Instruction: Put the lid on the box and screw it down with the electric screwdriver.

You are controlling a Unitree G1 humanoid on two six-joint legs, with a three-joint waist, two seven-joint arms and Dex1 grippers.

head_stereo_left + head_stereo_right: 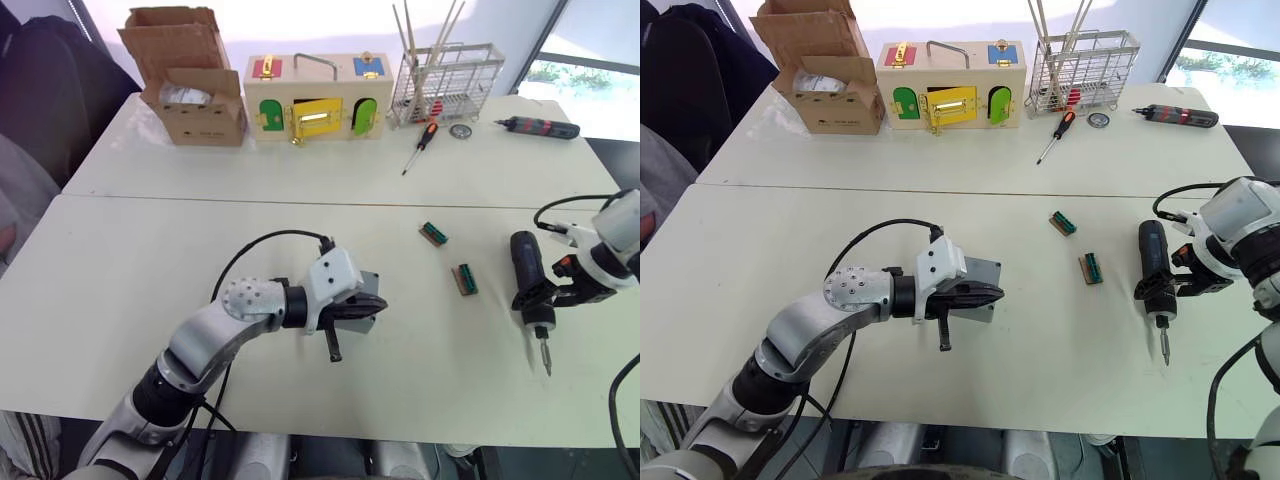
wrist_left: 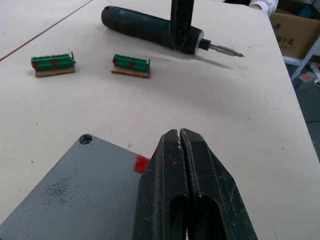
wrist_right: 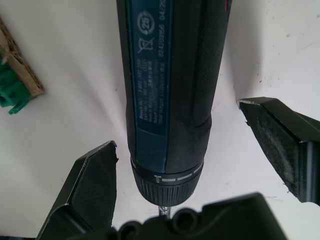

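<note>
White bench holds my work. My left pincer is shut tight above the grey box; its lid looks on, I think. My right pincer is open around the electric screwdriver. Next I must squeeze it.

The lid is grey with a red mark, the electric screwdriver is black, and the table is white.
</note>
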